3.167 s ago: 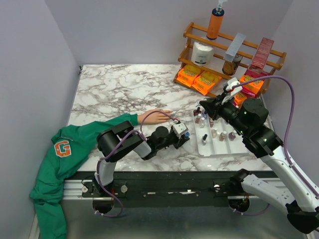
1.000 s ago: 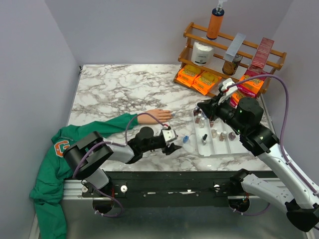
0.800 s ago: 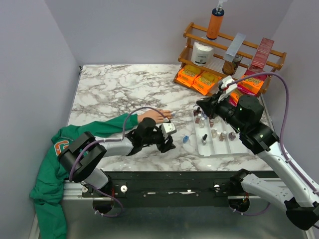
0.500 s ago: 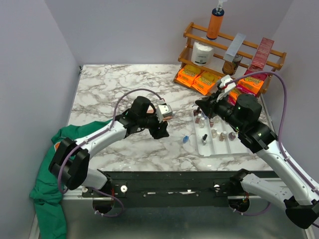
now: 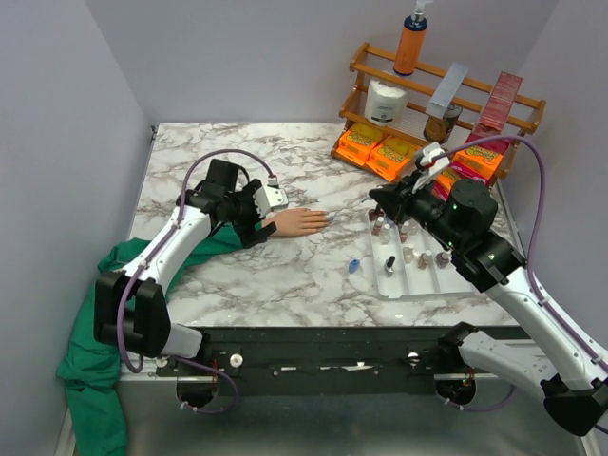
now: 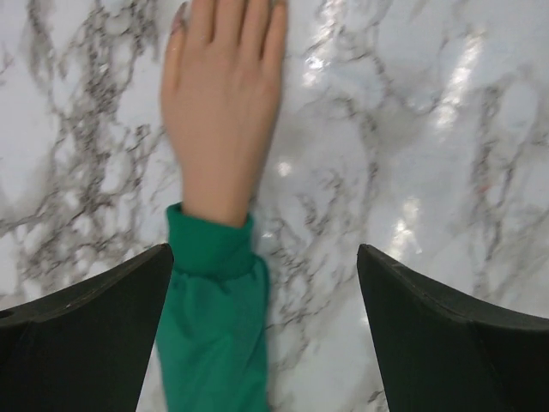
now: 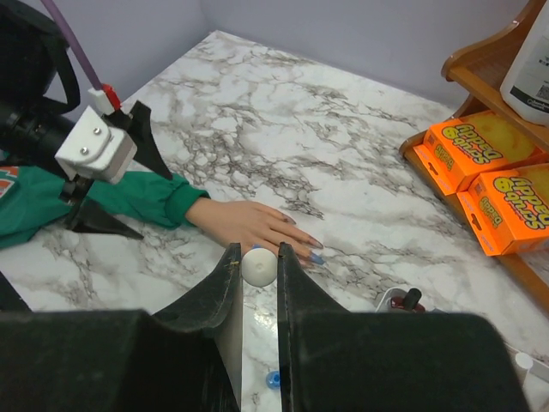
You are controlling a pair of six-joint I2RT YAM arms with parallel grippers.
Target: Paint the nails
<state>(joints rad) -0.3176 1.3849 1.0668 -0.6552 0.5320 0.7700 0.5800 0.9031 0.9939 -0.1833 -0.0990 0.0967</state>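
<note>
Peach fake hand [image 5: 299,221], green sleeve [image 6: 210,343]: both sit on a white marble bench [image 5: 218,161] veined in grey and brown. Some nails [image 7: 316,256] show a pale blue tint. The arms [image 5: 532,304] are black and white, their cables [image 7: 75,43] purple. The right hand [image 7: 258,251], dark-fingered, pinches a white cap [image 7: 259,268]. The left hand [image 6: 264,257] has black fingers [image 6: 77,343]. Behind stands a brown wooden rack [image 7: 470,69] with orange boxes [image 5: 363,142] lettered in yellow, an orange bottle [image 5: 411,43] with a white pump, a white jar [image 5: 386,100] and a red box [image 5: 501,100]. The tray [image 5: 415,282] is white, the walls [image 5: 237,57] lavender-grey.
</note>
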